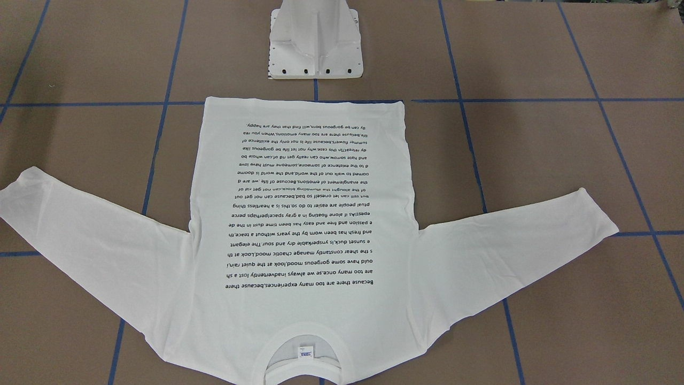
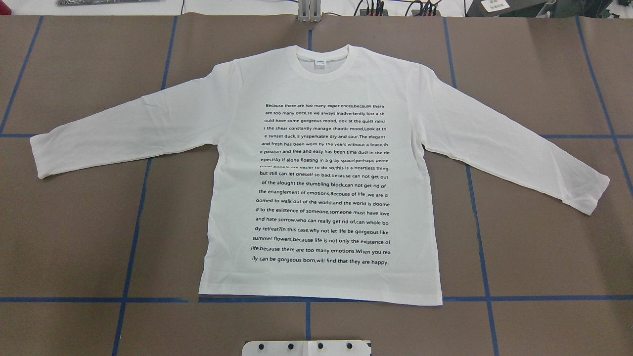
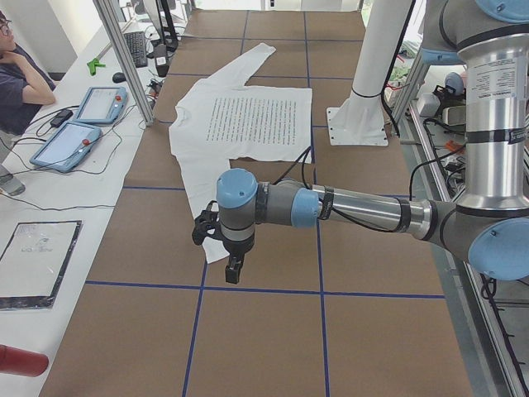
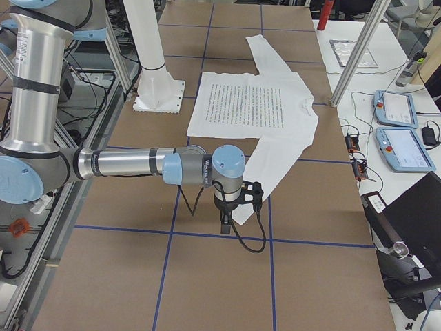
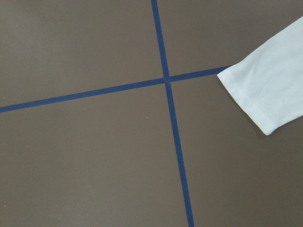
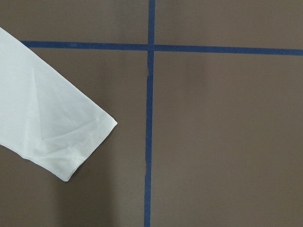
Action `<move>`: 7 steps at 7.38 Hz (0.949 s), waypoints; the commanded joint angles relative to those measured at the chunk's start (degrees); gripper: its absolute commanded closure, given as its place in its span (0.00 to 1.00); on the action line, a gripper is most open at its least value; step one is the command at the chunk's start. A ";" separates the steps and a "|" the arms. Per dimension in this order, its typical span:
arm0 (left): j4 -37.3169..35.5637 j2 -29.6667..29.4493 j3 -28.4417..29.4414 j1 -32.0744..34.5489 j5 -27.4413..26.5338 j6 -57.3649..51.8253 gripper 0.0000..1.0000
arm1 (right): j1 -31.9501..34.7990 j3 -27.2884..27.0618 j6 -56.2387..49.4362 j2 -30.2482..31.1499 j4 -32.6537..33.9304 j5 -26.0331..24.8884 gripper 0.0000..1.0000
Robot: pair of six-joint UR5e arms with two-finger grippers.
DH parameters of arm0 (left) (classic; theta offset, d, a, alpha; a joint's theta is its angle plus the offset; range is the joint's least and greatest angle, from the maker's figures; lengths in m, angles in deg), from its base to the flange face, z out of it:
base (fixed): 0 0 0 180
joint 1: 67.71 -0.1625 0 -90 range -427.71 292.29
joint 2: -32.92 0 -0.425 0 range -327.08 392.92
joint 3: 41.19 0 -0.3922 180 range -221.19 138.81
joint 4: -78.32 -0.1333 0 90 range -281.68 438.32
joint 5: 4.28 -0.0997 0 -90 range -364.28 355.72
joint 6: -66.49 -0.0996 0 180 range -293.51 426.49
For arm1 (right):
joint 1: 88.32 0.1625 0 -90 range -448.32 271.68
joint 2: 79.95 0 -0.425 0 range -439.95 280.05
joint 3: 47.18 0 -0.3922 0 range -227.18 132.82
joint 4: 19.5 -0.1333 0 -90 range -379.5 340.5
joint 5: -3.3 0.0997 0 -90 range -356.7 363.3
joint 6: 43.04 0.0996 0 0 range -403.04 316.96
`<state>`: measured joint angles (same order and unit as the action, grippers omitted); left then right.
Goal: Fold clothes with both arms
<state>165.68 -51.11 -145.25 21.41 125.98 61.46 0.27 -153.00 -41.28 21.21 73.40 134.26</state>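
Starting nearest the robot, the white pedestal base is followed by the hem of the T-shirt, spread flat, print upward, on the brown table. Midway, the left gripper and right gripper are held beside the outstretched sleeve cuffs; their opening cannot be told. The collar is placed farthest.

Looks straight down on a brown table surface. Shows a white sleeve entering from 9 to 10 o'clock and lying flat, lightly creased, with its cuff ending at about 8 o'clock of centre. Shows two blue tape lines crossing at 12 o'clock, one running side to side, the other down to 6 o'clock, near the cuff's corner but apart from it.
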 commanded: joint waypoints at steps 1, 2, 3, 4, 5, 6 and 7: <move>0.09 0.00 0.00 -0.09 -0.09 -0.50 0.00 | 0.00 0.00 -0.09 0.18 0.00 0.09 0.00; 0.09 -0.09 -0.17 -0.17 0.09 -0.33 0.00 | 0.00 0.00 0.00 0.18 0.00 0.09 0.00; 0.09 -0.09 -0.96 -0.18 0.00 -0.33 0.00 | 0.00 -0.17 0.00 0.09 -0.17 0.09 0.00; 0.26 -0.18 -1.75 -0.26 0.09 -0.33 0.00 | 0.00 -0.78 -0.09 0.01 -0.18 0.09 0.00; 2.26 -0.26 -1.67 -0.35 0.00 -0.33 0.00 | -1.48 -0.70 0.52 -0.95 -0.87 0.44 0.00; 4.46 -0.70 -1.58 -0.35 0.26 0.02 0.00 | -1.58 -0.79 1.14 -3.75 -4.88 0.61 0.00; 10.57 -3.75 -0.28 -0.35 0.18 -0.16 0.00 | -1.58 -0.36 1.06 -3.95 -10.23 0.62 0.00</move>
<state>170.52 -52.33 -146.53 21.09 126.14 61.32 -1.09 -153.63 -40.44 18.49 68.66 134.77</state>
